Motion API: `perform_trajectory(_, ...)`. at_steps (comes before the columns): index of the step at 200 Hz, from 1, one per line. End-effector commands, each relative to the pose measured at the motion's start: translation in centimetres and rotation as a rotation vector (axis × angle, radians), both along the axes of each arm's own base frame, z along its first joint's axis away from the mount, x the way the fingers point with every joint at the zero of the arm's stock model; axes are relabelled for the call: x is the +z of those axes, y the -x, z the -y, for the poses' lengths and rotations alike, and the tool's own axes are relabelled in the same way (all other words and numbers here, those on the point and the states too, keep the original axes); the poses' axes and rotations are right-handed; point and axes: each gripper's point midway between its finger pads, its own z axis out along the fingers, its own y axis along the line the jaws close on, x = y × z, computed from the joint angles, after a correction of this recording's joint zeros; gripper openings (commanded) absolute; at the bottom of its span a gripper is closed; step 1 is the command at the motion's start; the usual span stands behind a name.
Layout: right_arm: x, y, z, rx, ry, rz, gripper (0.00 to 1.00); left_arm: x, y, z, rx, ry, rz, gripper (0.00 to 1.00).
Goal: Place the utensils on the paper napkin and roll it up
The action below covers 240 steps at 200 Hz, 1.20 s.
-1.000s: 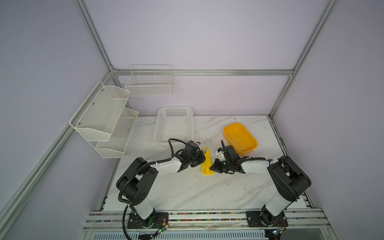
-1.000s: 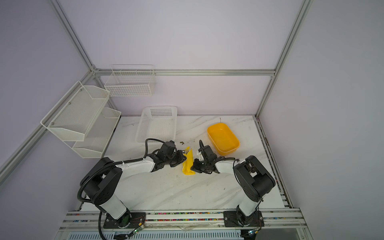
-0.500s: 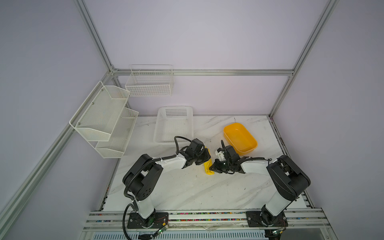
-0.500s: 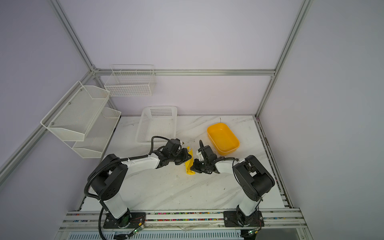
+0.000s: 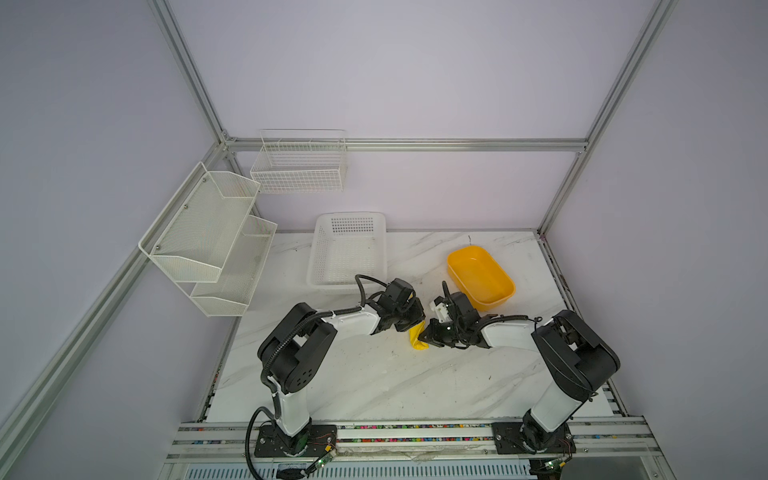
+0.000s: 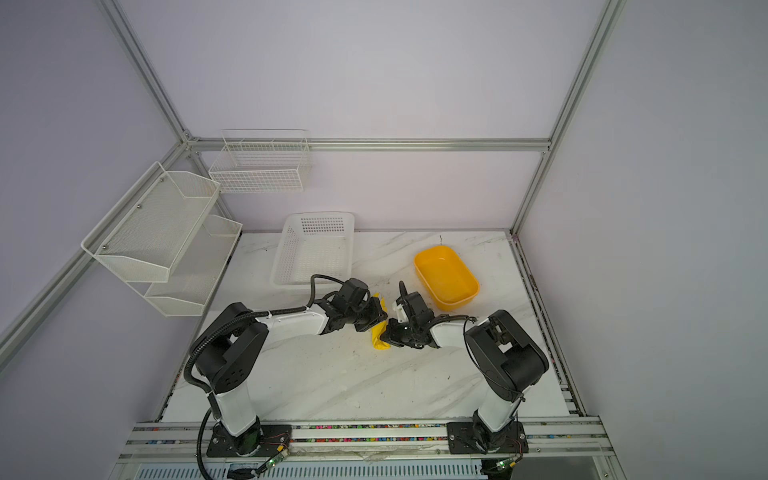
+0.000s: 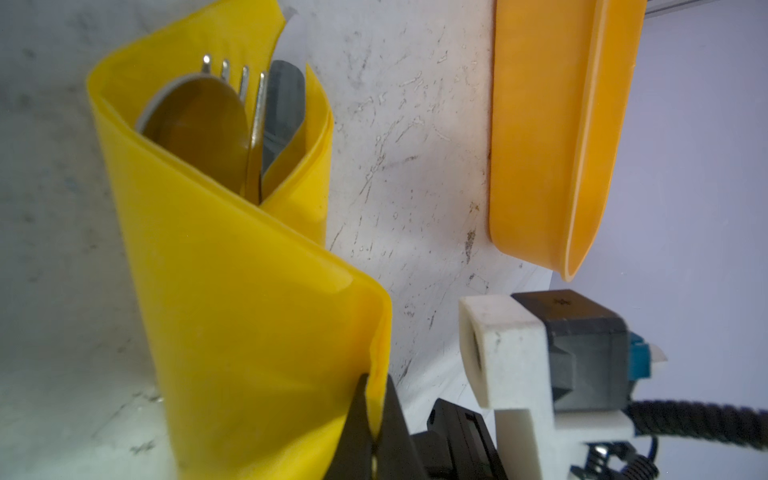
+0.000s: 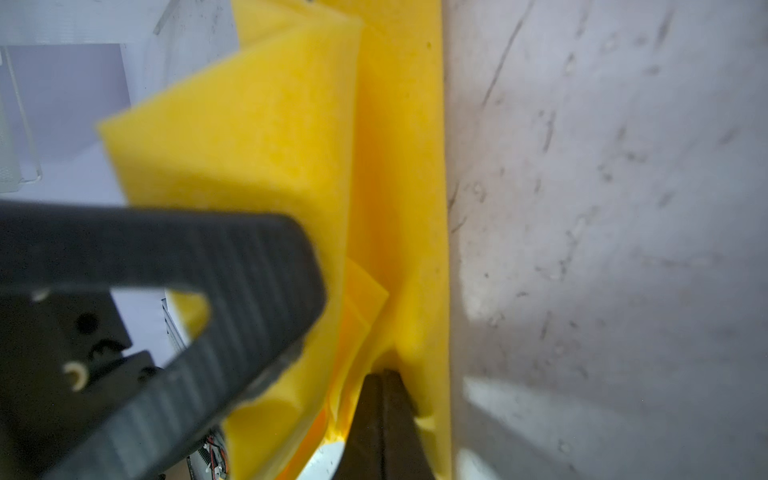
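Note:
The paper napkin (image 5: 417,337) (image 6: 378,338) lies mid-table as a loose yellow roll between the two grippers. In the left wrist view the napkin (image 7: 232,270) curls around the utensils. A spoon (image 7: 195,120), a fork (image 7: 253,95) and a knife (image 7: 284,104) poke out of its open end. My left gripper (image 7: 376,399) (image 5: 415,323) is shut on the napkin's free edge. My right gripper (image 8: 384,380) (image 5: 424,334) is shut, its tips tucked into the napkin (image 8: 270,124) folds against the table. No paper shows between its fingers.
An orange-yellow plastic tub (image 5: 481,276) sits just behind the right gripper. A white slotted basket (image 5: 348,249) stands behind the left gripper. White mesh shelves (image 5: 208,237) and a wire basket (image 5: 299,166) hang on the walls at back left.
The left arm has reached further right with the napkin's edge, folding it over toward the right gripper, and less of the napkin shows. The right gripper has stayed put.

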Motion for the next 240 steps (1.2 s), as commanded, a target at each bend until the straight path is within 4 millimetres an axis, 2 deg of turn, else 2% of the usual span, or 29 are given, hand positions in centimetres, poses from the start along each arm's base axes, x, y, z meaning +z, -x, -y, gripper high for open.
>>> perform_trajectory(1, -1.4, 0.9, 0.6, 0.006, 0.033, -0.031, 0.04, 4.0, -2.3, 2.6, 0.007, 0.092, 0.078, 0.04)
perform_trajectory(78, -1.4, 1.0, 0.8, 0.004, 0.037, -0.028, 0.04, 3.8, -2.2, 3.9, -0.027, 0.124, 0.073, 0.04)
perform_trajectory(121, -0.6, 0.8, 0.7, 0.003, 0.024, -0.006, 0.04, 3.3, -1.9, 4.6, -0.046, 0.153, 0.055, 0.04)
perform_trajectory(162, 0.3, 0.7, 0.6, -0.001, 0.006, 0.005, 0.04, 2.6, -1.9, 4.3, -0.035, 0.137, 0.05, 0.04)
perform_trajectory(177, 1.2, 0.5, 0.7, -0.018, -0.022, 0.007, 0.05, 2.5, -1.9, 4.2, -0.033, 0.135, 0.049, 0.04)
perform_trajectory(189, 2.0, 0.4, 0.9, -0.037, -0.028, 0.02, 0.07, 2.2, -1.9, 4.0, -0.029, 0.129, 0.046, 0.04)
perform_trajectory(214, 2.2, 0.7, 2.2, -0.067, -0.009, 0.013, 0.07, 2.0, -1.9, 3.8, -0.026, 0.112, 0.049, 0.04)
perform_trajectory(240, 2.9, 1.0, 3.3, -0.098, -0.019, 0.018, 0.12, 1.9, -1.9, 3.7, -0.023, 0.102, 0.052, 0.04)
